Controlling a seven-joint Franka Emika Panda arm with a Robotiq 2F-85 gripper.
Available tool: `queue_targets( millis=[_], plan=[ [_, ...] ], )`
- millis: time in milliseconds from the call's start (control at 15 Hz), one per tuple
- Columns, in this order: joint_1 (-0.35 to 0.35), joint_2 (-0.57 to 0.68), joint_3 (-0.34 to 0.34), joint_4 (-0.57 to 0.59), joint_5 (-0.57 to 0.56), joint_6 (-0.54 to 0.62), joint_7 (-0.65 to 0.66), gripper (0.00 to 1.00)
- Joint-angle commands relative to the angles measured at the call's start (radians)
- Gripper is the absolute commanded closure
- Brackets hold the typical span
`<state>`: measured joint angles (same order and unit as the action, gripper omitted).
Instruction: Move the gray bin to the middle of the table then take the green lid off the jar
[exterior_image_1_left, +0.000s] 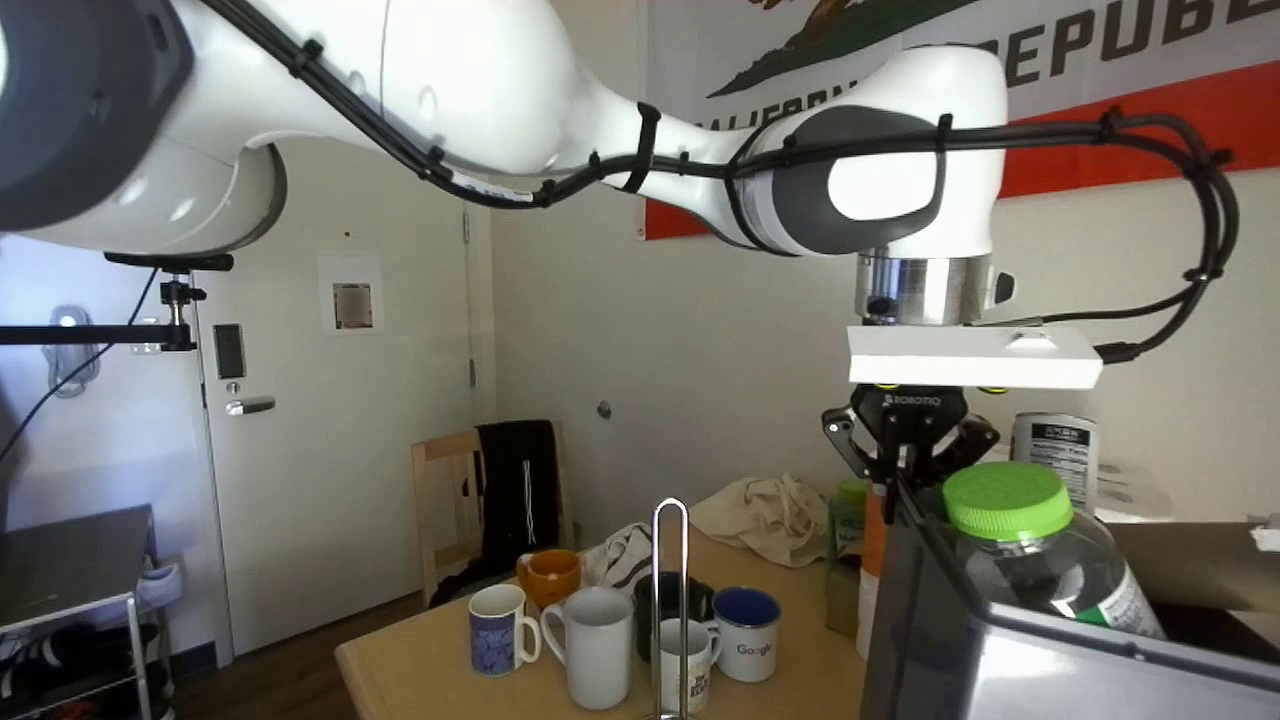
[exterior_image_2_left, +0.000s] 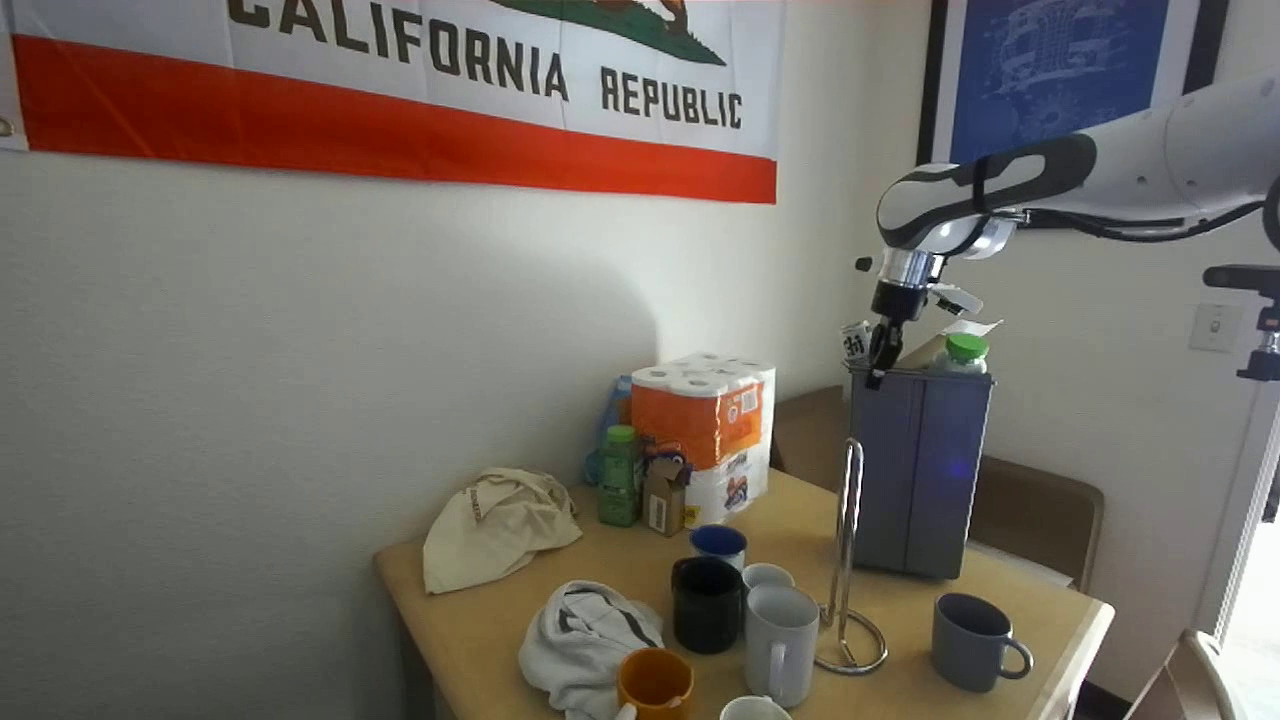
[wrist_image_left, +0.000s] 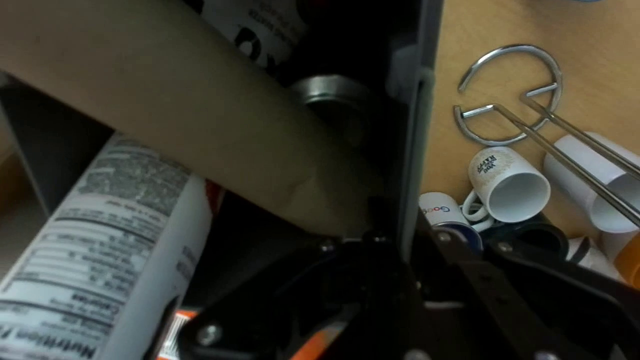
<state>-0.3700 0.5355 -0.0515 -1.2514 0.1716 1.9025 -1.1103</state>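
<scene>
One jar (exterior_image_1_left: 1050, 575) in gray bin (exterior_image_2_left: 918, 475)

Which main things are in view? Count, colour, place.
table: 1, tan, by wall
gray bin: 1, gray, on table
jar: 1, clear, in bin
green lid: 1, green, on jar
can: 1, white, in bin
mugs: 7, white, black, orange, gray, table
paper-towel holder: 1, silver, table
paper-towel pack: 1, orange-white, table
bottle: 1, green, table
carton: 1, brown, table
cloths: 2, cream, whitish, table
chairs: at least 3, tan, brown, around table
flag: 1, white-red, wall
door: 1, white, wall
arm: 1, white, above table
gripper: 1, black, shut on bin rim
</scene>
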Motion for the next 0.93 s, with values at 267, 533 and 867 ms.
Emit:
queue_targets(
  millis=[267, 533, 867],
  plan=[
    [0.042, -0.135, 0.016, -0.115, 0.005, 0.032, 0.019, 0.97],
    [0.059, -0.177, 0.019, -0.184, 0.005, 0.104, 0.005, 0.97],
    [0.102, -0.237, 0.014, -0.297, -0.017, 0.218, 0.000, 0.97]
  ],
)
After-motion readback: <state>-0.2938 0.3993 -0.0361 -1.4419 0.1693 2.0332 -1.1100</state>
